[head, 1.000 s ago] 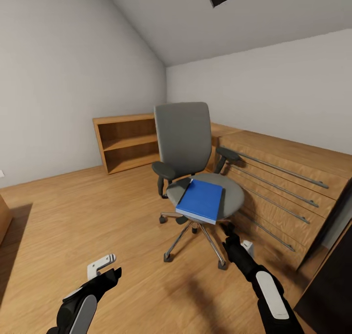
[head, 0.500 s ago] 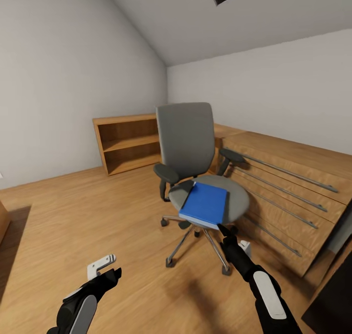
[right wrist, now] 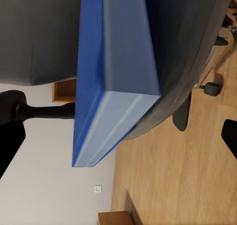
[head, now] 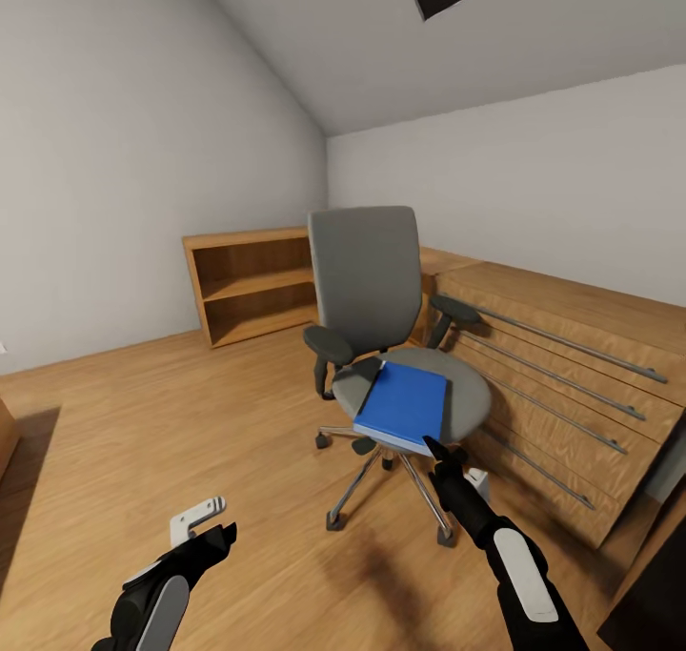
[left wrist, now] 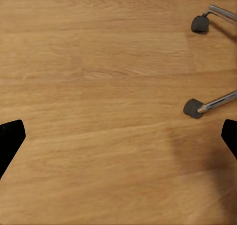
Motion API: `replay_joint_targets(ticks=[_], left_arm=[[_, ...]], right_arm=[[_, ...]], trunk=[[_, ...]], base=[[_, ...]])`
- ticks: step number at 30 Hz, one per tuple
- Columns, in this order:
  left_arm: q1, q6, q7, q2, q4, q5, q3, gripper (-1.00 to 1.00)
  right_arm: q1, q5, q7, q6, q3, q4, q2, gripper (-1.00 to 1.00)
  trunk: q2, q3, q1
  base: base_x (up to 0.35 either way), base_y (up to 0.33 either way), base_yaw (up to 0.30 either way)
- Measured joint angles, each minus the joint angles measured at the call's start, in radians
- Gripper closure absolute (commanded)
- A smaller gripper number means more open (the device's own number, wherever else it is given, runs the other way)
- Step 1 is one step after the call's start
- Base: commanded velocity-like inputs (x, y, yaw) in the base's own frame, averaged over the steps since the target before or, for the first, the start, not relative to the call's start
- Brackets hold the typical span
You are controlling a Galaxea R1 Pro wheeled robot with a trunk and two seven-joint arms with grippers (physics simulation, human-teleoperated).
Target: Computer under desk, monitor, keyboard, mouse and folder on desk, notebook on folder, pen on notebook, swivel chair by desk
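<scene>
The swivel chair (head: pixel 367 274), grey with black armrests and a chrome base, stands in the middle of the wooden floor. The blue folder (head: pixel 404 403) lies flat on its seat, overhanging the front edge. My right gripper (head: pixel 453 464) is open, just below and in front of the folder's near corner. In the right wrist view the folder (right wrist: pixel 116 62) fills the middle, ahead of the open right gripper (right wrist: pixel 118 136), not between its fingers. My left gripper (head: pixel 204 529) hangs open and empty over bare floor left of the chair. The left wrist view puts this gripper (left wrist: pixel 118 138) near a chair caster (left wrist: pixel 193 108).
A low wooden shelving unit (head: pixel 250 284) stands against the back wall behind the chair. A wooden drawer unit with chrome rails (head: pixel 562 370) runs along the right, close to the chair. A dark surface edge (head: pixel 662 603) shows at the bottom right. Open floor lies to the left.
The view has shifted slightly and the chair looks a little nearer. My right gripper has come closer to the folder's near corner. The left arm has not moved.
</scene>
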Motion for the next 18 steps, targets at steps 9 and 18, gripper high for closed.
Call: replay_joint_targets(ticks=[9, 18], left_arm=[[0.000, 0.000, -0.001, 0.000, 0.000, 0.000, 0.000, -1.00], [0.000, -0.001, 0.000, -0.001, 0.000, 0.000, 0.000, -1.00]], right_arm=[[0.000, 0.000, -0.001, 0.000, 0.000, -0.001, 0.000, -1.00], [0.000, 0.000, -0.002, 0.001, 0.000, -0.002, -0.001, -1.00]], trunk=[[0.000, 0.000, 0.000], [0.001, 0.012, -0.001]], base=[[0.000, 0.000, 0.000], [0.000, 0.000, 0.000]])
